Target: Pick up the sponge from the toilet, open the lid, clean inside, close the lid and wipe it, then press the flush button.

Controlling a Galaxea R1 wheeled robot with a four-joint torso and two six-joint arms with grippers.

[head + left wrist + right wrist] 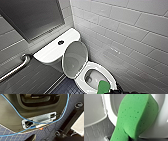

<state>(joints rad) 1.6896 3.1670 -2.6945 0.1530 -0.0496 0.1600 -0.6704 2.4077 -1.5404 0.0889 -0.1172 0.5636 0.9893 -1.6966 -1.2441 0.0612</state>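
Note:
The white toilet (pixel 96 68) stands against the tiled wall with its lid (pixel 75 58) raised and leaning back on the tank (pixel 50 51). The small dark flush button (pixel 60 42) sits in the middle of the tank top. My right gripper (pixel 114 90) is at the front rim of the bowl, shut on the bright green sponge (pixel 103 87). The sponge (pixel 136 115) sticks up from the grip, held over the rim and the inside of the bowl. My left gripper (pixel 45 138) hangs open with nothing in it, low beside my own base.
A steel grab bar (pixel 15 68) runs along the wall left of the tank. White tiled wall (pixel 130 37) stands close on the toilet's right. Dark blue tiled floor (pixel 65 87) lies left of the bowl. A blue cable (pixel 15 110) loops over my base.

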